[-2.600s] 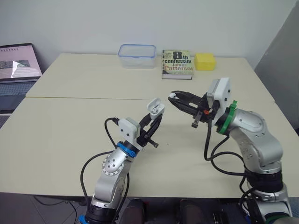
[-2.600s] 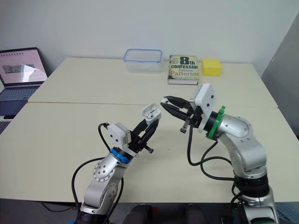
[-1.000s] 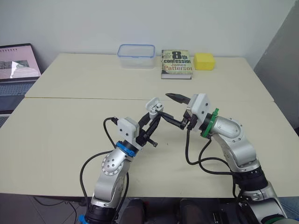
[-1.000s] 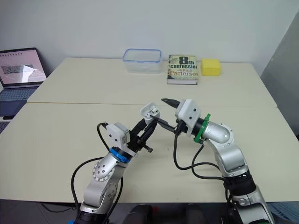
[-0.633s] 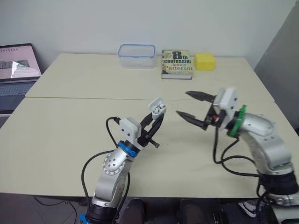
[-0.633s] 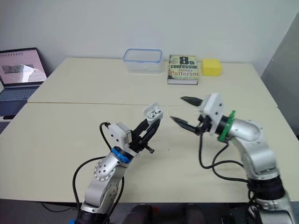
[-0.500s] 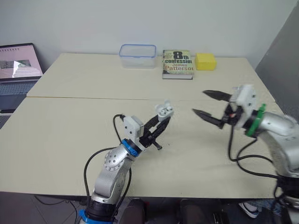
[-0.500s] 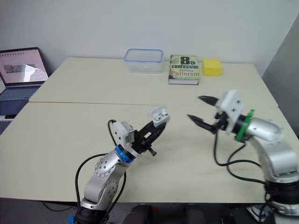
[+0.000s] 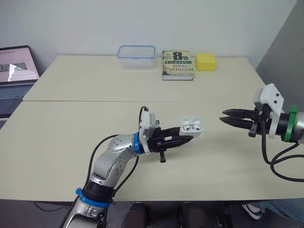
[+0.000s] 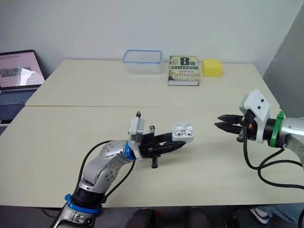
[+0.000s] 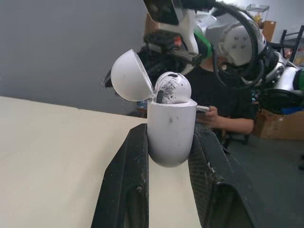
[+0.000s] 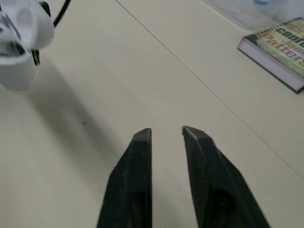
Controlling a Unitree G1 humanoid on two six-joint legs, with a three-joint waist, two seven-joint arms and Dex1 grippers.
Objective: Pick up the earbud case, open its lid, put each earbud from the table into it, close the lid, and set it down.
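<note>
I had the case (image 9: 191, 127) pinched in the left pincer (image 9: 186, 137), with one black finger pressed on each of its flat faces. It hung well above the table (image 9: 71, 142), near the middle of the near half, and going by its shadow in the right wrist view it was not touching the top. The case sat upright, rounded bottom down between the fingers and mouth facing up. Its long axis ran level, along the fingers, aimed across toward my right pincer (image 9: 223, 116). The lid (image 11: 131, 76) stood open, swung back toward the far side of the table. Both earbuds (image 10: 180, 133) sat in their wells, and the left wrist view caught the nearer one end-on above the rim.

The right pincer hovered over the table well apart from the case, at about the same height, with its tips pointing back at it. Its fingers were slightly spread, with a narrow gap between them and nothing in it.

Along the far edge lay a clear box (image 9: 136, 57), a book (image 9: 178, 65) and a yellow block (image 9: 205, 61).
</note>
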